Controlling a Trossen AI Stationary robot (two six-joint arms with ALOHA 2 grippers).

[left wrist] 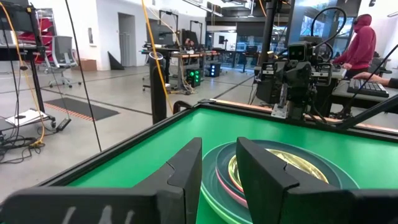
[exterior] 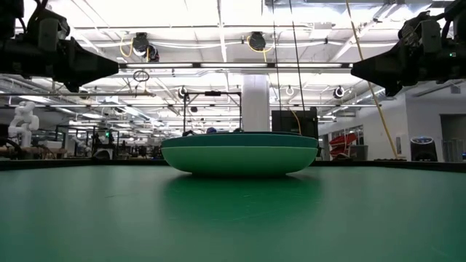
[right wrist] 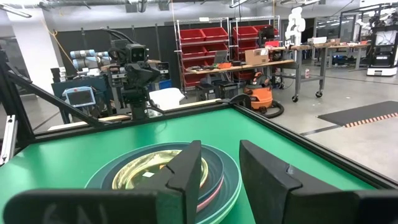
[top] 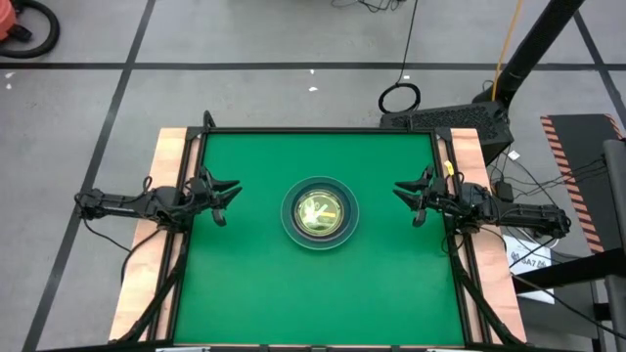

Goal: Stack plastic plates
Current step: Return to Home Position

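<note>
The plastic plates [top: 319, 212] form one round stack on the green mat at the table's middle. The larger plates are at the bottom, with a pale rim outermost, a dark teal ring and a pink edge [left wrist: 227, 186]. A small yellowish translucent plate [right wrist: 146, 168] with stick-like marks lies on top. The bottom plate's underside [exterior: 239, 164] rests on the mat. My left gripper [top: 230, 196] stands open at the table's left edge and points level at the stack. My right gripper [top: 406, 196] stands open at the right edge, facing it likewise. Both are well clear of the plates.
Bare green mat [top: 254, 284] surrounds the stack on all sides, inside a black frame [top: 318, 130] on a wooden table. Cables and a stand [top: 460, 117] lie beyond the far right corner. A person in a red top [left wrist: 360, 40] stands in the room behind the right arm.
</note>
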